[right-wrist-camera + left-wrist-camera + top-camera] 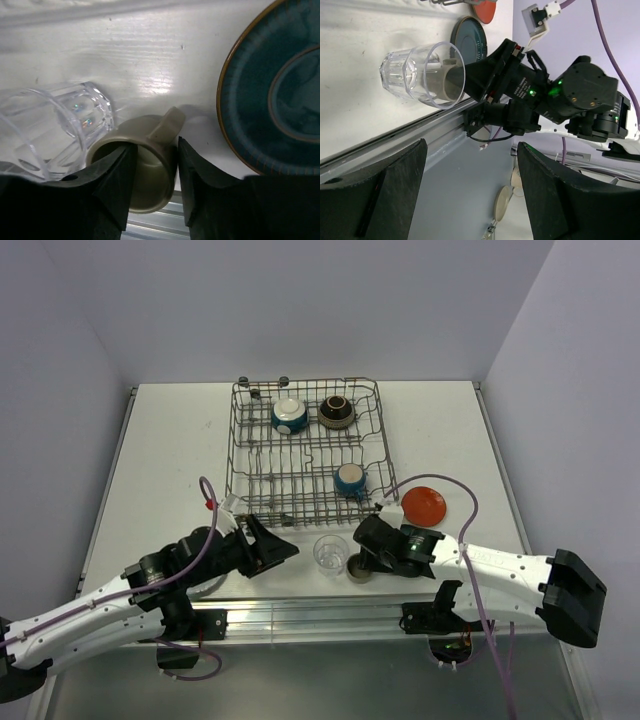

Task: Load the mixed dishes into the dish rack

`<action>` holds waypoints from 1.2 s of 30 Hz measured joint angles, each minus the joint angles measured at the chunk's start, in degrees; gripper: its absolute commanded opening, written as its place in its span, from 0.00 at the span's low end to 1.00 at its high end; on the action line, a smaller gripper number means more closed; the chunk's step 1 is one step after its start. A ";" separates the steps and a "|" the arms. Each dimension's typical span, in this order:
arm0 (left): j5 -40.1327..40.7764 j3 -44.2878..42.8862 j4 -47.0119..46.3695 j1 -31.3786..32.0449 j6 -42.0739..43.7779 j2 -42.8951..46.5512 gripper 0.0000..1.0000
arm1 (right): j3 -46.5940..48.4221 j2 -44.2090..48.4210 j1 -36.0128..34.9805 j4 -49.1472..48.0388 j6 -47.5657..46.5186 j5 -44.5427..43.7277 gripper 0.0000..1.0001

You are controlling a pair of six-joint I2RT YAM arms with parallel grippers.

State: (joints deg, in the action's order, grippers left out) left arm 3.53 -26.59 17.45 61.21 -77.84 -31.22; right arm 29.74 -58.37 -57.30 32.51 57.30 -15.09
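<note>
The beige cup stands at the table's near edge, next to the clear glass. My right gripper is closing on the cup's wall beside the handle, one finger inside and one outside. My left gripper hovers open and empty left of the glass. The grey wire dish rack holds a blue mug, a blue white-inside bowl and a brown bowl. A teal plate lies right of the cup, hidden under my right arm in the top view.
An orange-red plate lies on the table right of the rack's near corner. The aluminium rail runs along the table's near edge just in front of the cup. White walls close in the table at the back and both sides.
</note>
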 measured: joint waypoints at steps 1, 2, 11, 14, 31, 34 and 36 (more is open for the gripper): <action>0.15 0.00 0.59 0.00 0.00 0.46 0.78 | 0.00 -0.90 -0.70 0.07 0.81 -0.59 0.36; 0.35 0.00 1.14 0.00 0.02 0.83 0.79 | 0.00 -1.51 -1.25 0.09 1.27 -0.92 0.30; 1.25 -0.35 4.98 0.00 0.33 1.46 0.79 | 1.51 -2.21 -5.42 5.95 6.38 -6.49 0.00; 1.36 -1.40 6.10 0.00 0.72 1.38 0.78 | 3.39 -1.20 -6.49 9.99 7.54 -8.20 0.00; -0.81 -10.93 6.62 1.77 7.76 -11.76 0.61 | 26.47 -2.97 -16.74 22.80 8.85 -15.78 0.00; 0.42 -13.77 7.41 3.41 8.37 -12.85 0.61 | 33.66 -12.44 -19.02 25.35 9.44 -17.79 0.00; 1.44 -15.23 7.54 4.26 8.52 -13.33 0.61 | 38.10 -17.53 -20.41 27.96 9.79 -19.08 0.00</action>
State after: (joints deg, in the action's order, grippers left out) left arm 4.97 -41.82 24.99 65.47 -69.32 -44.56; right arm 67.83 -75.90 -77.71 60.47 67.09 -34.17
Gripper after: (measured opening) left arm 0.615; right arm 0.151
